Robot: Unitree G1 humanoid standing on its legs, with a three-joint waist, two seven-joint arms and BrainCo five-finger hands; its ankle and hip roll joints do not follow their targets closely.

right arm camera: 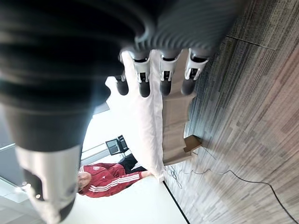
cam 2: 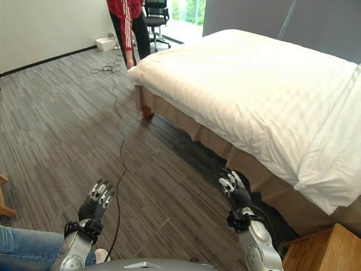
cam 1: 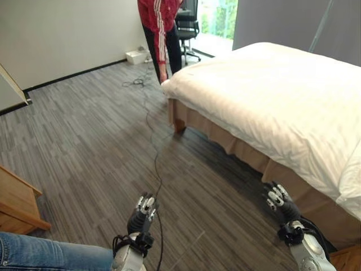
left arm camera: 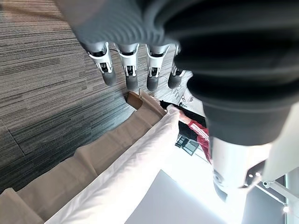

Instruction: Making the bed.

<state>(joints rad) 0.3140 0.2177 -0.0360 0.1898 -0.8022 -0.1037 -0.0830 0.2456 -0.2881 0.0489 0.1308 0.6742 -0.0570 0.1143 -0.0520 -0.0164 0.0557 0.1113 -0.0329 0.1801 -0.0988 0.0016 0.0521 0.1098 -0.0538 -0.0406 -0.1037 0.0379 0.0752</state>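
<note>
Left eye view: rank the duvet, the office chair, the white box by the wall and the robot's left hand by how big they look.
1. Duvet, by far.
2. Office chair and left hand: they look alike, and the hand sits much nearer the camera, so no ranking.
3. White box.

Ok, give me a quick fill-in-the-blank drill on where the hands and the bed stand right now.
1. Both the left hand and the right hand have straight fingers and hold ____.
2. The white duvet lies on the ____.
3. A person in a red jacket stands at the bed's far ____.
4. The bed skirt under the duvet is ____ in colour.

Missing words: nothing; bed; corner; tan
</note>
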